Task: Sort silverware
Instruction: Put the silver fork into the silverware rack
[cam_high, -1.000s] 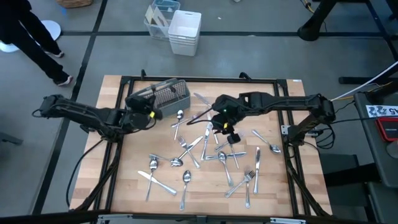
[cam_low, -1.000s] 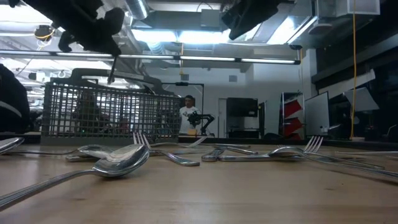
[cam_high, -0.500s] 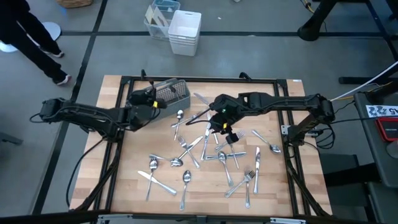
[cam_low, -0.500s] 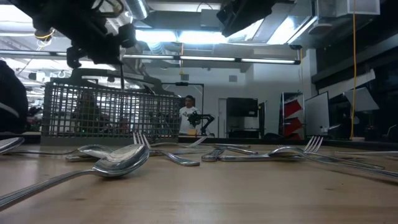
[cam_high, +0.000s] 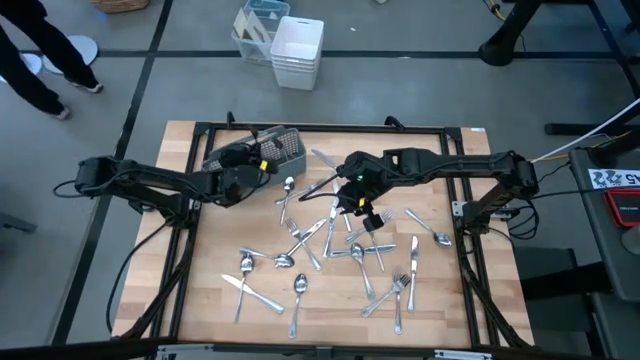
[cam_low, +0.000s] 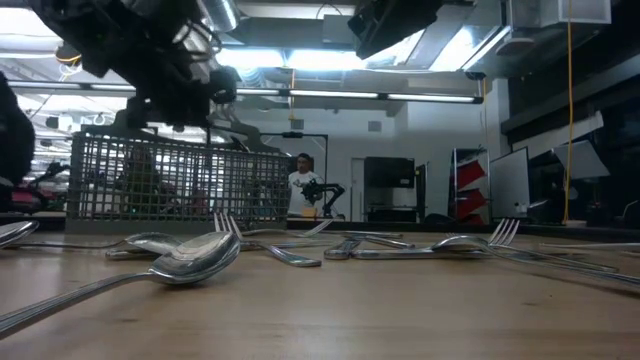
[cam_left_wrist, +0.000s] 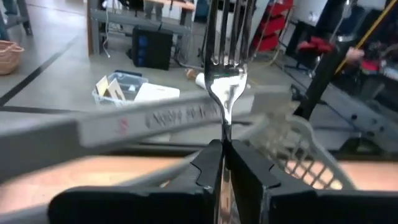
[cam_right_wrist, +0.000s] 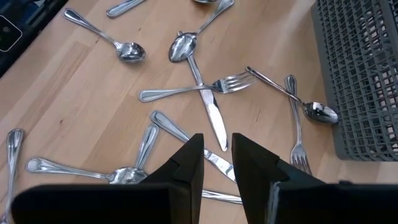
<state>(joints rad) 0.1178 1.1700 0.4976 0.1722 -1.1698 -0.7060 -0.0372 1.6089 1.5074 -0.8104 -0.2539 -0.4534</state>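
left pincer (cam_left_wrist: 224, 163) clamps fork (cam_left_wrist: 226, 68), above caddy (cam_high: 272, 151) edge

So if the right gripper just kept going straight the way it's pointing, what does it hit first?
Probably the knife lying on the table straight ahead of the right gripper, its blade crossing a fork. The gripper's fingers are open with nothing between them. How far off the table it hangs is unclear.

Bright overhead striplights; blurred left-wrist background

Two arms, one caddy, one big scatter of cutlery

One fork (cam_left_wrist: 225, 81) up in the left pincer (cam_left_wrist: 222, 163); roughly twenty pieces of silverware (cam_high: 340, 250) lie loose on the desk (cam_high: 450, 310) beside the single mesh caddy (cam_high: 285, 148).
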